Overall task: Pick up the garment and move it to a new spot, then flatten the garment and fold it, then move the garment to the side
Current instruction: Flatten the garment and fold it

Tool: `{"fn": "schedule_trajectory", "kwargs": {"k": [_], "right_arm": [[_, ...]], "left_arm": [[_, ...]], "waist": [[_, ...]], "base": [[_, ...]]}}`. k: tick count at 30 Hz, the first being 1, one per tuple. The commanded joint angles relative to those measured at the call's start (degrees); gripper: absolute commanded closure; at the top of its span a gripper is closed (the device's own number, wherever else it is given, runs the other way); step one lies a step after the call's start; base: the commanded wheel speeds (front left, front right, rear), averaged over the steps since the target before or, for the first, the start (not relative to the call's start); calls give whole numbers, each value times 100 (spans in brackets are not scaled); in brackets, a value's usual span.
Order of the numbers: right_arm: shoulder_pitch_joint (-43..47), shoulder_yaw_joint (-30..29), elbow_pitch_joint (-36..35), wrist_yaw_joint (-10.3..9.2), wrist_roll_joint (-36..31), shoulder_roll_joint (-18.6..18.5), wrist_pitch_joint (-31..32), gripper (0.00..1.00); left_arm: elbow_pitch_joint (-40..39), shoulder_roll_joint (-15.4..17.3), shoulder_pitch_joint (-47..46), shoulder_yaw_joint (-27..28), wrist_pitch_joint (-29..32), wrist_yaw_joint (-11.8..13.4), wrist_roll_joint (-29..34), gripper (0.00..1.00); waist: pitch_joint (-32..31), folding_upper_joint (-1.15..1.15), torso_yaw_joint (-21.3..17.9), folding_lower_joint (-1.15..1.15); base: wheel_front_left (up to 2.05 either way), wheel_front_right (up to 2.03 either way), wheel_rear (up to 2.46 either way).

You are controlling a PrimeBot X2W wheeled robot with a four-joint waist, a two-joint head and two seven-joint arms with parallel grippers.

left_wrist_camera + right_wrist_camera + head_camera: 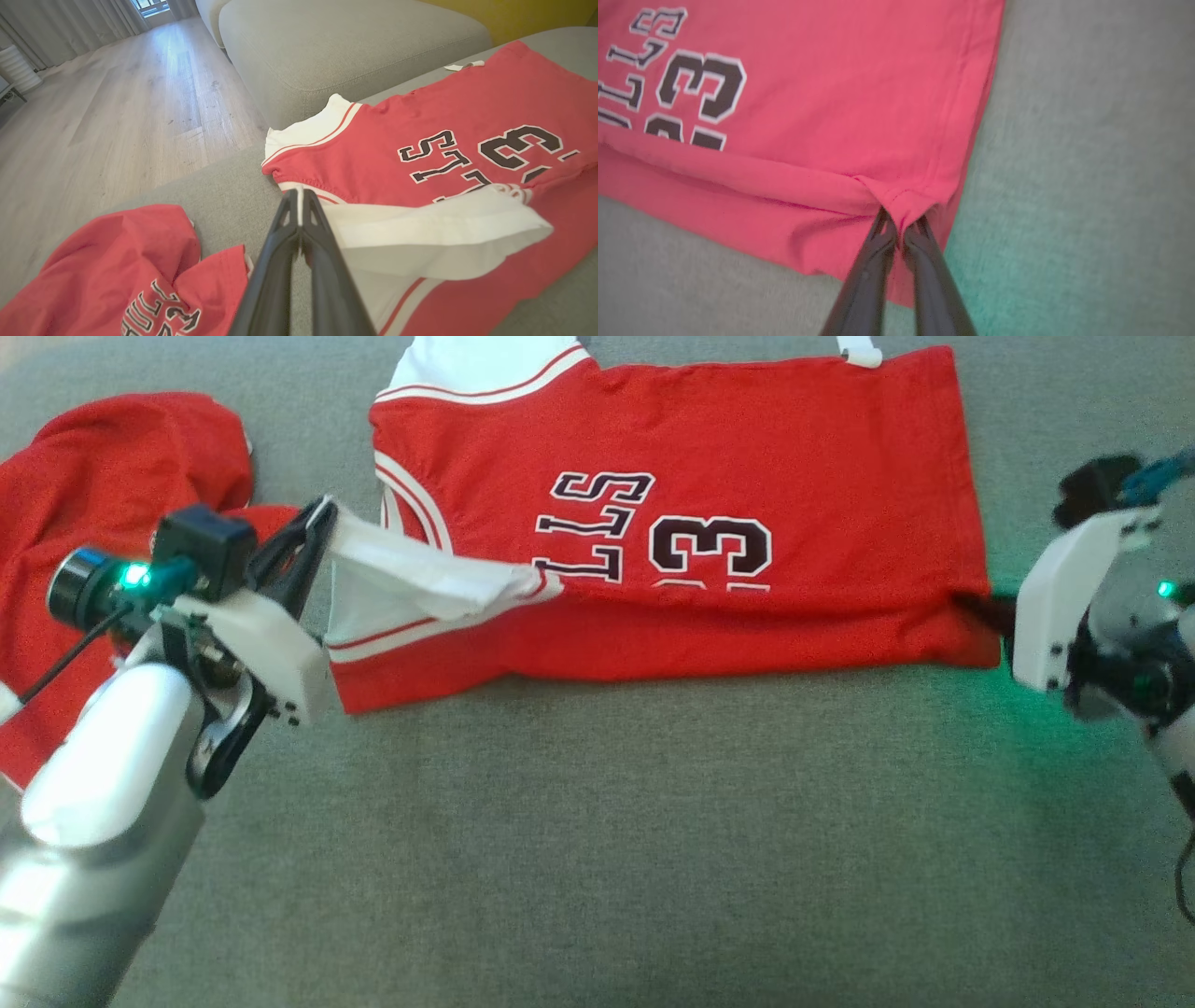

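Head view | jersey (709, 457) between left gripper (320, 515) and right gripper (976, 607) | both pinching

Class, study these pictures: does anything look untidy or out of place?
Yes. A second red shirt lies crumpled in a heap to the left of the jersey, which is partly folded over.

A red jersey (709, 457) lies partly folded over on grey fabric (607, 849); the left claw (320, 518) pinches its white sleeve edge, the right claw (980, 609) meets its hem corner, near a crumpled red garment (121, 467)
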Motion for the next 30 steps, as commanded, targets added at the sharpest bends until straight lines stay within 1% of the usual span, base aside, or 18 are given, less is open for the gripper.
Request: {"fn": "schedule_trajectory", "kwargs": {"k": [1,3,4,8,11,14,15,16,20,23,24,27,30], "right_arm": [[-217,-101,-129,43,-75,-29,-149,0],[-365,-290,-4,43,-161,74,-463,0],[-441,-391,60,43,-230,123,-668,0],[-606,-635,190,43,-649,291,-1813,0],[-516,-695,201,43,-880,414,-2718,0],[-310,-785,130,43,-1021,561,-3557,0],[-310,-785,130,43,-1021,561,-3557,0],[-149,-930,88,43,-1139,669,-4104,0],[305,-1378,30,43,-1443,978,-5013,0],[736,-1773,-64,43,-1862,1278,-5386,0],[736,-1773,-64,43,-1862,1278,-5386,0],[1219,-2262,-334,43,-2289,1652,-5519,0],[1737,-2763,-759,43,-2689,2075,-5548,0]], "left_arm": [[-61,175,-397,230,-102,6,46,0],[136,26,-559,279,-313,64,50,0],[210,-52,-645,352,-489,145,43,0],[390,-340,-808,692,-1357,451,-52,0],[412,-523,-682,836,-1821,555,-162,0],[253,-645,-432,1028,-2048,702,-291,0],[253,-645,-432,1028,-2048,702,-291,0],[40,-696,-203,1191,-2129,829,-358,0],[-513,-767,415,1310,-2189,973,-286,0],[-920,-901,950,1386,-2197,1095,-188,0],[-920,-901,950,1386,-2197,1095,-188,0],[-1243,-1075,1495,1501,-2199,1171,-91,0],[-1417,-1229,1983,1630,-2200,1205,65,0]], "waist": [[21,0,21,0],[34,0,49,0],[34,0,63,0],[-38,0,108,0],[-148,0,133,0],[-279,0,132,0],[-279,0,132,0],[-365,0,124,0],[-551,0,92,0],[-675,0,64,0],[-675,0,64,0],[-781,0,20,0],[-871,0,-14,0]], "base": [[0,0,0],[0,0,0],[0,0,0],[0,0,0],[0,0,0],[0,0,0],[0,0,0],[0,0,0],[0,0,0],[0,0,0],[0,0,0],[0,0,0],[0,0,0]]}}
